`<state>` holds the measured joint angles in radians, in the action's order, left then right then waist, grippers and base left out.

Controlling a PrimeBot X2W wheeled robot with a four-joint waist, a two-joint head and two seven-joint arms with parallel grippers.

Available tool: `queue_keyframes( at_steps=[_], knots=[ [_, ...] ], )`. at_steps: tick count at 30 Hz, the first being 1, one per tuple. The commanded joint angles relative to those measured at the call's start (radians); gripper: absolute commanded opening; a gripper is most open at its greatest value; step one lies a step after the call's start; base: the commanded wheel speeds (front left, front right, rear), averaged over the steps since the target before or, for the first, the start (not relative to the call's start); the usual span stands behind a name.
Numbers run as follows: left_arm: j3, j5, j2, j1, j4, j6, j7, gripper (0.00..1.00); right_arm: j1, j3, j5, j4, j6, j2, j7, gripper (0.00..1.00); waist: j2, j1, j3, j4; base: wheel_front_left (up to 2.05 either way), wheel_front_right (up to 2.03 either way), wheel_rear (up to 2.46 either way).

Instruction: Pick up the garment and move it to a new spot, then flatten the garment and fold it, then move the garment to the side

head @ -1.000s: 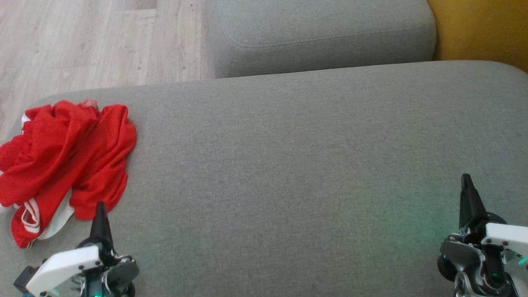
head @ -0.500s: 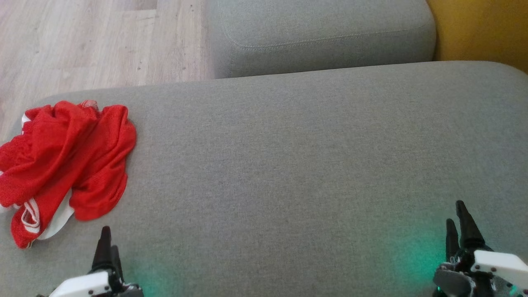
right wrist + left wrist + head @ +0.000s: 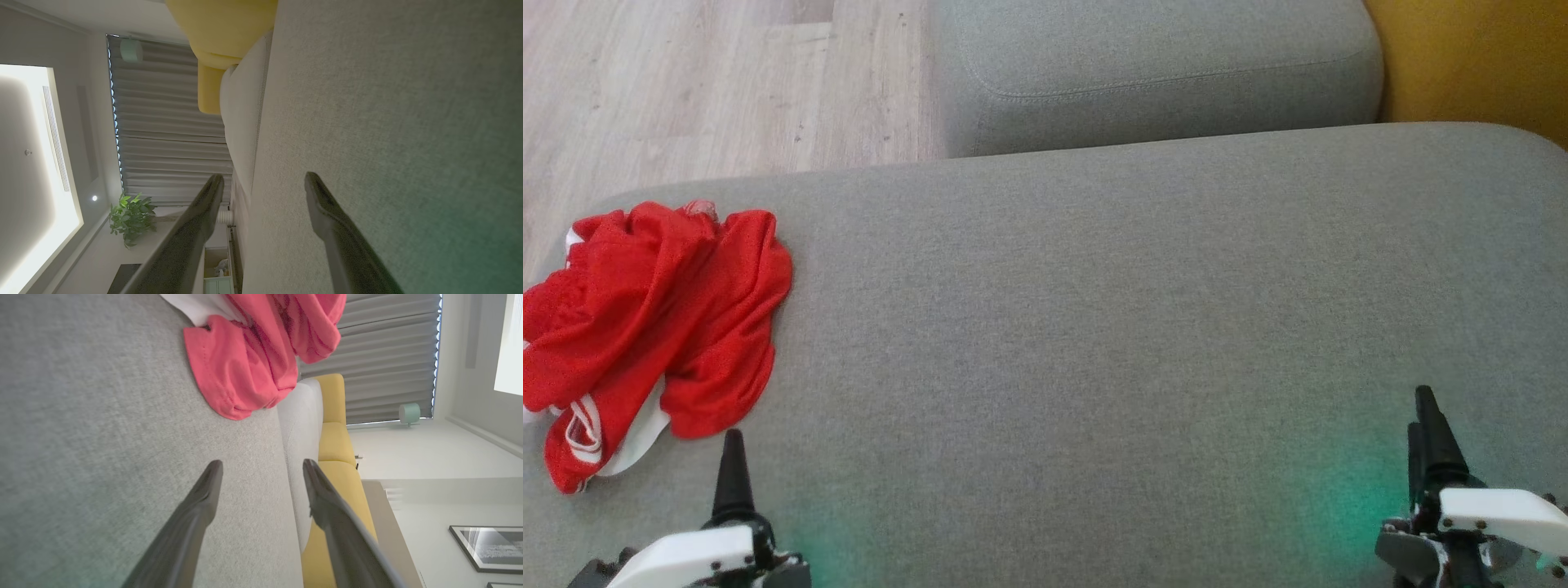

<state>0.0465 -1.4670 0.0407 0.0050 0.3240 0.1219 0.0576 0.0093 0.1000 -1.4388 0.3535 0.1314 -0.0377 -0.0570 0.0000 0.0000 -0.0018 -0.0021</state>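
Red mesh fabric with white trim made up the garment (image 3: 658, 327). It lay crumpled in a heap at the left end of the grey cushion (image 3: 1094, 327), close to the cushion's rounded edge and the wooden floor (image 3: 686, 82) beyond it.

The left end effector (image 3: 261, 465) was positioned just beside the heap's near hem, apart from the cloth. Its two fingers were spread wide with nothing between them. Whether they touched the cushion could not be determined. The right end effector (image 3: 263, 179) stood well apart at the cushion's right side, likewise spread wide and empty.

Pick-up had not yet begun. The following faults appeared possible:

- Loss over the edge. The heap sat near the cushion's left margin, so a sideways push during approach would probably slide it toward the floor.
- Partial grasp. The folds overlapped, so a pinch on one loose layer would likely lift a trailing bundle instead of the whole garment.
- Snagging. Open mesh could catch on a pointed fingertip and resist release.
- Dragging. A low carry across the cushion would likely add creases before flattening.
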Motion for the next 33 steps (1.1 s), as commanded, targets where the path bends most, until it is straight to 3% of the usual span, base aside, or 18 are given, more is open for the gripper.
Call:
queue_keyframes(
  at_steps=[1,33],
  knots=[
    [-0.001,0.022,0.004,-0.047,-0.037,-0.003,-0.007,1.0,-0.049,-0.008,0.022,-0.038,0.0,-0.004,0.008,1.0,0.0,0.0,0.0,0.0,0.0,0.0,0.0],
    [-0.102,0.466,0.006,-0.051,-0.134,-0.085,-0.102,1.0,-0.055,-0.123,0.468,-0.091,0.0,-0.007,0.103,1.0,0.0,0.0,-0.018,-0.002,0.0,0.0,0.0]
  ],
)
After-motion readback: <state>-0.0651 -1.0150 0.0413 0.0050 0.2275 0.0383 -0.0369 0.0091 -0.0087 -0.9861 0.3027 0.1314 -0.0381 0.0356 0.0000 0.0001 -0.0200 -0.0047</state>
